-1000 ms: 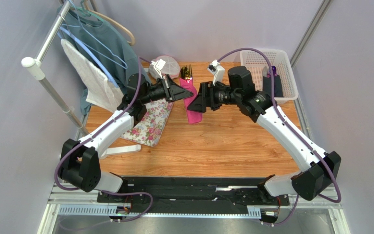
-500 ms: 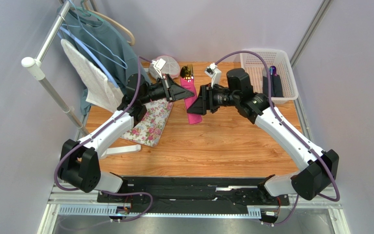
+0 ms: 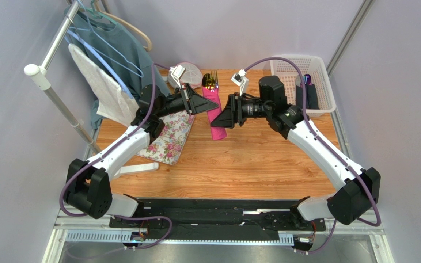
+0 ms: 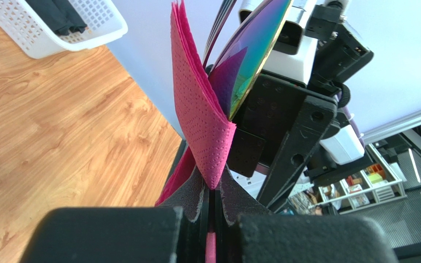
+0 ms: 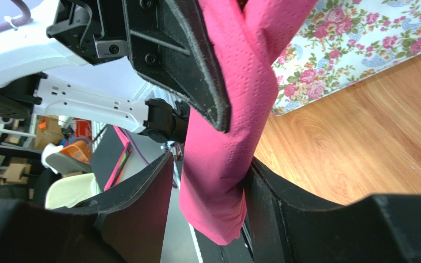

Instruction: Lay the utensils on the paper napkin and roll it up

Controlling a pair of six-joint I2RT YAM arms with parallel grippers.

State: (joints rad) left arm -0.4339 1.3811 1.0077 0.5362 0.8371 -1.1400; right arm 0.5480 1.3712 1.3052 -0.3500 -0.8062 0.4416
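Top external: fixed, high behind both arm bases, facing down and forward, far enough to take in the whole table [image 3: 262,159]. Left wrist: close behind the left gripper [image 4: 211,189], facing right toward the white basket [image 4: 42,44]. Right wrist: close behind the right gripper [image 5: 210,164], facing left toward the floral cloth [image 5: 361,44]. Shared by all three: the paper napkin [image 3: 217,130], close-up in both wrist views.

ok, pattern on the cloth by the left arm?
Floral: pink roses on white cloth. Best in right wrist view.
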